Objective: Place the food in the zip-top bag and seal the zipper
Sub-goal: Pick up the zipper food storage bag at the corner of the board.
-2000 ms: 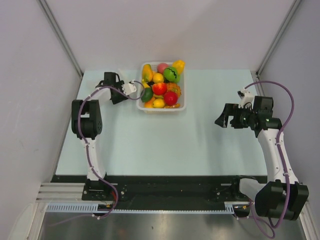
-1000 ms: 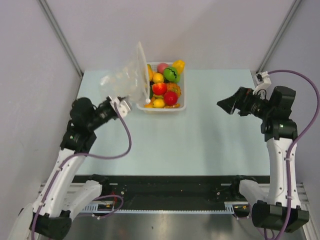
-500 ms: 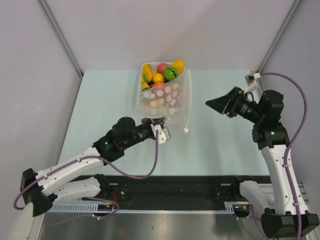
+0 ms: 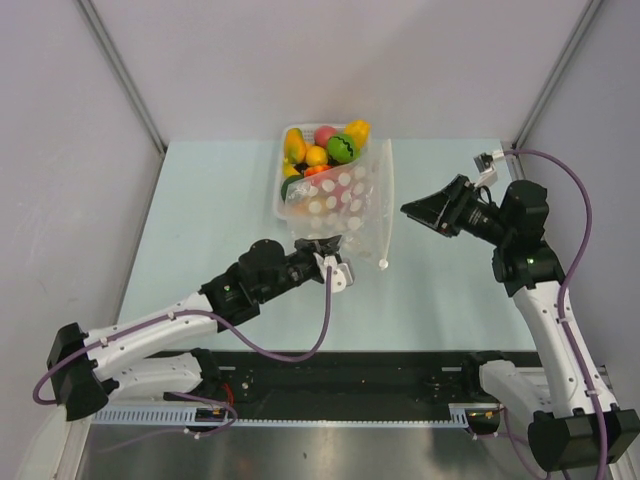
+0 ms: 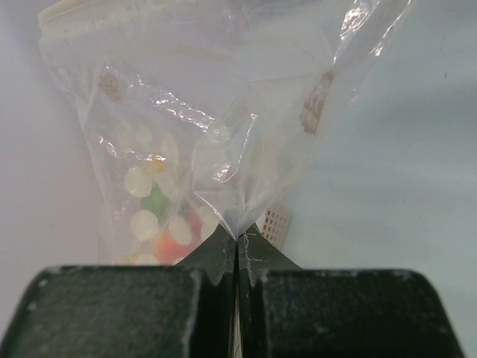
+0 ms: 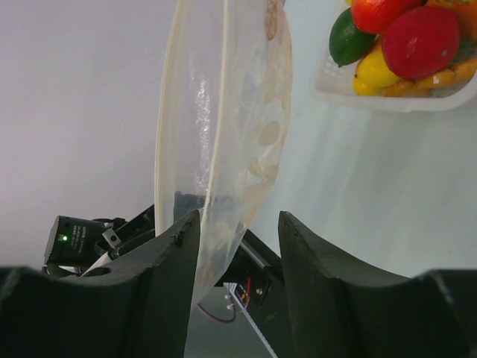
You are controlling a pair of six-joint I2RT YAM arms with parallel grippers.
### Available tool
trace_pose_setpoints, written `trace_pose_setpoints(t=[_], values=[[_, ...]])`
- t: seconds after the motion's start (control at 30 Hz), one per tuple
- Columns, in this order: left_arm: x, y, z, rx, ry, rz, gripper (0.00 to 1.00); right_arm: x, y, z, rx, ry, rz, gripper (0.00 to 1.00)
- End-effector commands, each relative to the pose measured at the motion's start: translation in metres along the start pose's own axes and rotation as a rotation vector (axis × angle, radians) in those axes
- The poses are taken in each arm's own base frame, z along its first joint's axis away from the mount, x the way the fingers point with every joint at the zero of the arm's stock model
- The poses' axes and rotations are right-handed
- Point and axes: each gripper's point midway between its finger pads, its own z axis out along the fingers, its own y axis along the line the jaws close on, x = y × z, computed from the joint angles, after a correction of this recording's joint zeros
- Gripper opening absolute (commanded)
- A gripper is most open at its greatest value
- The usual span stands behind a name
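We hold the crinkly see-through zip-top bag [image 4: 340,195] upright above the pale green counter [image 4: 450,300], in front of the white slotted plastic basket [image 4: 303,127]. The left gripper [image 5: 237,246] is clamped on a pinch of the bag's lower film. The right gripper [image 4: 408,210] has its jaws apart, near the thin pale zipper [image 4: 387,200] but clear of it. The glossy toy food [image 4: 320,152] lies in the basket.

Risk: the narrow pinch may slip. The limp film may also sag and fold the mouth, so that the right gripper catches both walls instead of one.
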Motion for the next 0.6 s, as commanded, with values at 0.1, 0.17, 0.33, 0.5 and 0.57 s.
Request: trace_pose_setpoints(t=[0.1,0.17,0.33,0.5,0.57], values=[[-0.014,0.006,0.002,-0.023,-0.044,0.009,0.0,-0.002,0.021,0.009,-0.092,0.01,-0.025,0.5],[-0.014,0.004,0.002,-0.017,-0.047,0.01,0.0,-0.003,0.024,0.011,-0.099,0.011,-0.035,0.49],[-0.014,0.002,0.002,-0.013,-0.049,0.013,0.0,-0.001,0.024,0.018,-0.1,0.037,-0.042,0.46],[-0.015,-0.006,0.002,0.019,-0.064,0.026,0.0,-0.005,0.025,0.023,-0.109,0.035,-0.052,0.39],[-0.015,-0.007,0.001,0.02,-0.067,0.031,0.0,-0.006,0.025,0.025,-0.109,0.035,-0.05,0.36]])
